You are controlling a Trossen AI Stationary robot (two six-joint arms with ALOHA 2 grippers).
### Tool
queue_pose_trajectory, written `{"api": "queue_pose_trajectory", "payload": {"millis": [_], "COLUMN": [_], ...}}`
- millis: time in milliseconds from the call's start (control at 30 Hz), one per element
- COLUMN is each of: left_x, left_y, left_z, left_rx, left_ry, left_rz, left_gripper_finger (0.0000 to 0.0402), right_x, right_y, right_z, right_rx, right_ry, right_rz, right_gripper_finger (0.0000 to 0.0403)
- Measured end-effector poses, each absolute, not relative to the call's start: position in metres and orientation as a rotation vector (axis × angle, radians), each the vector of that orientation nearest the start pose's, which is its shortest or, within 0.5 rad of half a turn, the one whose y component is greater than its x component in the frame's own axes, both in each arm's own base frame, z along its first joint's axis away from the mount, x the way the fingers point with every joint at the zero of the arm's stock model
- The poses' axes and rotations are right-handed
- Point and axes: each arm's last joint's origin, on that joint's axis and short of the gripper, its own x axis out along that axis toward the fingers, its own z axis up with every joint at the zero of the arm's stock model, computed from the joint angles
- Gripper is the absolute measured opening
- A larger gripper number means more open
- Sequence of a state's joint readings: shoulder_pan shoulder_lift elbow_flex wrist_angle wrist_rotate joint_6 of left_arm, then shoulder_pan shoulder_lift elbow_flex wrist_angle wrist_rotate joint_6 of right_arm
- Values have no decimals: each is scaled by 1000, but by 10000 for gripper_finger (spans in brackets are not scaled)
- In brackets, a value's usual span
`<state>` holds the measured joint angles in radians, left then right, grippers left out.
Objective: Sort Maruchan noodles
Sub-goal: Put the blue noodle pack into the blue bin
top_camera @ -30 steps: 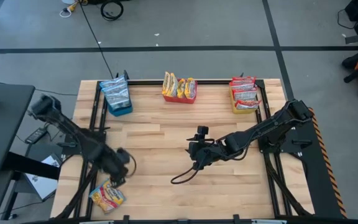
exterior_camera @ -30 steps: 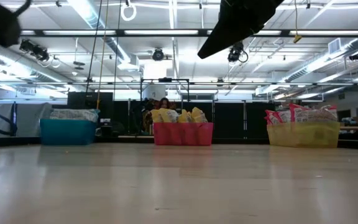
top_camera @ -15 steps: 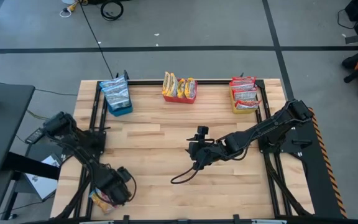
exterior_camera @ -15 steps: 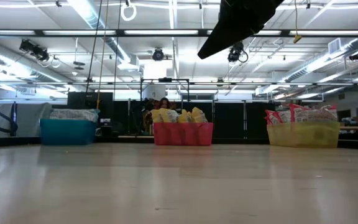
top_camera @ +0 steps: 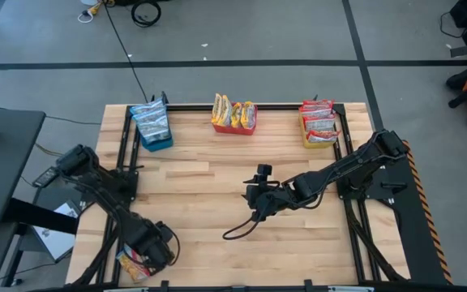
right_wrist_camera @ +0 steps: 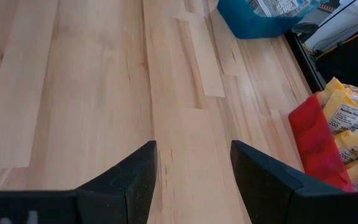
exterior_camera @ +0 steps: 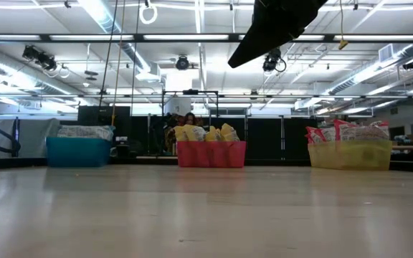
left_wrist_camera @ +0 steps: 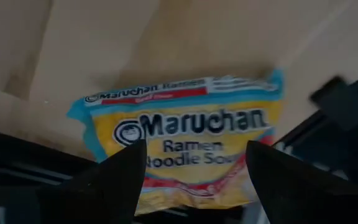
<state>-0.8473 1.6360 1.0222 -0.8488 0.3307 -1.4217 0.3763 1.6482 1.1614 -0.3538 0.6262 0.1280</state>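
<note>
You are working in a large industrial lab or workshop hall. Long fluorescent light strips (exterior_camera: 106,25) run across a high open ceiling with exposed beams and hanging cables, the grey concrete floor (top_camera: 258,32) carries dark taped lines, and your wooden bench (top_camera: 217,186) sits in a black metal frame (top_camera: 128,142).

1 yellow Maruchan packet (left_wrist_camera: 185,146) lies flat at table's near-left corner.

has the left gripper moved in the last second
Yes. In the high view the left gripper has swung from beside the loose yellow packet toward the table's near-left corner, and now sits over that packet, fingers spread.
</note>
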Motion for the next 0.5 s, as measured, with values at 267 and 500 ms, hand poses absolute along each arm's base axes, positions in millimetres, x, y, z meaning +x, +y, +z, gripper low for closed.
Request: {"api": "queue_pose_trajectory", "payload": {"millis": [267,500], "left_x": [173,175], "left_y": [-234,-239], "left_z": [186,164], "left_rx": [-672,-604], "left_ry": [1688,1727], "left_rz": [372,447], "left_gripper_finger": [273,272], "right_x": [328,328], "right_y": [111,111], "right_z": [237,237], "right_rx": [-283,-281], "right_ry": [719,719], "right_rz": [-281,-281], "right_gripper_finger": [210,210]}}
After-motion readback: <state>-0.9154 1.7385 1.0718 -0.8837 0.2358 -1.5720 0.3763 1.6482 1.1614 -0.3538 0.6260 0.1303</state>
